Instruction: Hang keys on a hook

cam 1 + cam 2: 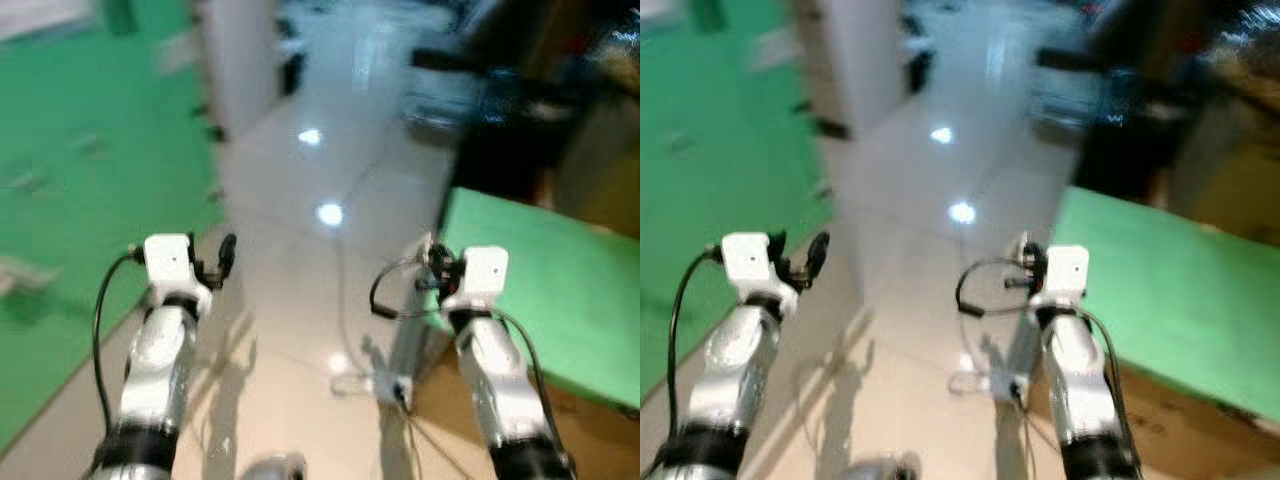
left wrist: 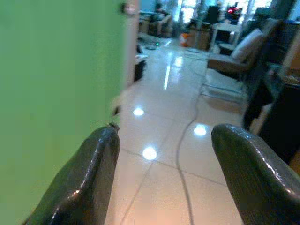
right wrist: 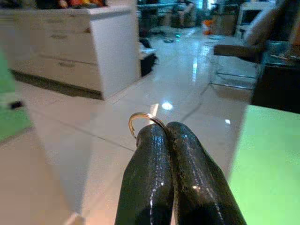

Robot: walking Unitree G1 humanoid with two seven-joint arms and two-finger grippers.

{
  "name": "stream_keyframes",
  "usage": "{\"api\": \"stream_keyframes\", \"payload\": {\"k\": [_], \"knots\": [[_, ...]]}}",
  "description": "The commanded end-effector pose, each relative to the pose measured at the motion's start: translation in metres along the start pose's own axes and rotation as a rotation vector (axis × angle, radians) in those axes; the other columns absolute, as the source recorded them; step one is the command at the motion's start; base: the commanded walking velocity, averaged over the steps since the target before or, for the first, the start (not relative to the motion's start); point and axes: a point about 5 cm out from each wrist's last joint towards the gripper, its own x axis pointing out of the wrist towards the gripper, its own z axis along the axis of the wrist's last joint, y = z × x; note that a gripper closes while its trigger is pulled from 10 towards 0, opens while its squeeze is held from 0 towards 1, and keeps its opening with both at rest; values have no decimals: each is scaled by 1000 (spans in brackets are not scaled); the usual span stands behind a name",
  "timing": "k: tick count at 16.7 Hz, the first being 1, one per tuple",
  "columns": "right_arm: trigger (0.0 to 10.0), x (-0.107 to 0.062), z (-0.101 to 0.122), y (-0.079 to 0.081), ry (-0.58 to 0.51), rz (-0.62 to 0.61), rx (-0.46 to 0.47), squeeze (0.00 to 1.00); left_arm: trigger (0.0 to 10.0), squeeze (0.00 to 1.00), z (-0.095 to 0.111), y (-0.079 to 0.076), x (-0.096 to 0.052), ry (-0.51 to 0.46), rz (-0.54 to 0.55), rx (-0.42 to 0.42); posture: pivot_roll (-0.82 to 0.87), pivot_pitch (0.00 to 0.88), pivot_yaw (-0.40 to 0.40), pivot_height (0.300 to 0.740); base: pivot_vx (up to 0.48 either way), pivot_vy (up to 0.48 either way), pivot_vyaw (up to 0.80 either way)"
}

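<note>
Right gripper (image 3: 166,129) pinches the key ring (image 3: 143,120) at centre frame for carrying; left gripper (image 2: 164,140) gapes empty (idle) — no hook yet.

You see a glossy pale tiled floor (image 1: 300,250); a thin cable (image 1: 345,290) runs across it to a white power strip (image 1: 385,388) beside the green-topped box (image 1: 550,280).

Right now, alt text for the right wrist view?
The right gripper has its jaws shut on a metal key ring that sticks out past the tips. Beyond lie a glossy tiled floor, a white cabinet and a green surface.
</note>
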Motion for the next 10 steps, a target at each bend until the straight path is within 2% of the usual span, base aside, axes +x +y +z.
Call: {"api": "stream_keyframes", "payload": {"k": [1, 7, 8, 10], "knots": [[10000, 1, 4, -3, -22, -5, 9, 0, 10000, 0, 7, -5, 5, -25, -12, 3, 15, 0, -19, 740, 0, -472, 600], [10000, 2, 3, -2, -17, 15, 2, 0, 10000, 0, 6, -10, 3, -32, -18, 21, 6, 0, -18, 740, 0, -477, 597], [10000, 2, 3, -2, -19, 13, 7, 0, 10000, 0, 7, -10, 3, -33, -14, 27, 6, 0, -18, 740, 0, -307, 594], [10000, 3, 4, -1, -21, 13, 36, 0, 10000, 0, 7, -1, 8, -27, 24, 42, -6, 0, -9, 740, 0, 0, 575]]}}
